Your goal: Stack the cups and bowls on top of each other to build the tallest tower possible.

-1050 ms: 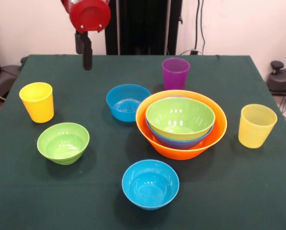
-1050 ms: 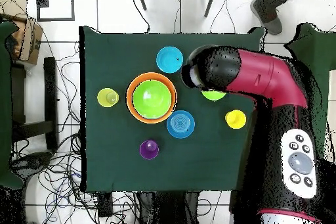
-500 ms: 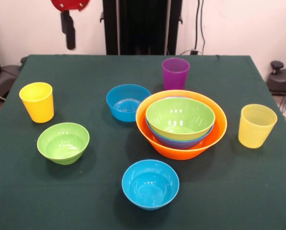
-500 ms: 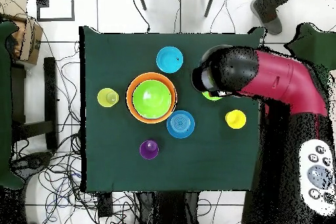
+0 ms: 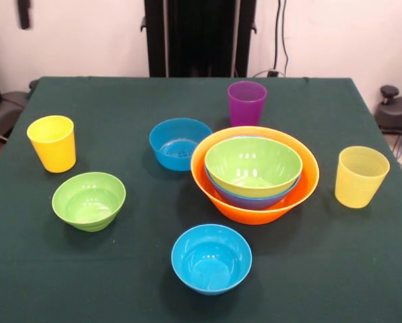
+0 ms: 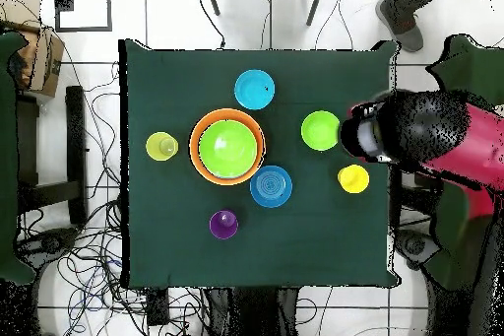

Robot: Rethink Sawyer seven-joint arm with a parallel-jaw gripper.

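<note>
From the front, the tower (image 5: 254, 173) stands right of centre on the green counter (image 5: 120, 282): the orange bowl (image 5: 254, 205) as base, the large blue bowl (image 5: 251, 198) nested in it, the medium green bowl (image 5: 253, 165) on top, all mouth-up with their axis vertical. Loose pieces, also upright, ring it: the purple cup (image 5: 246, 103) just behind, a small blue bowl (image 5: 180, 143) just left, another small blue bowl (image 5: 211, 258) at the near edge, the small green bowl (image 5: 89, 200) and opaque yellow cup (image 5: 52, 142) at left, the ribbed yellow cup (image 5: 360, 176) at right. Only a dark sliver of the hand (image 5: 25, 12) shows at the top left; whether it is spread or pressed together I cannot tell.

From overhead, the arm (image 6: 433, 140) hangs over the counter's right edge, beside the small green bowl (image 6: 320, 130) and opaque cup (image 6: 353, 178). That bowl looks the sensible next pick: grip its rim, keep it level, and lower it centred into the tower (image 6: 227, 146).
</note>
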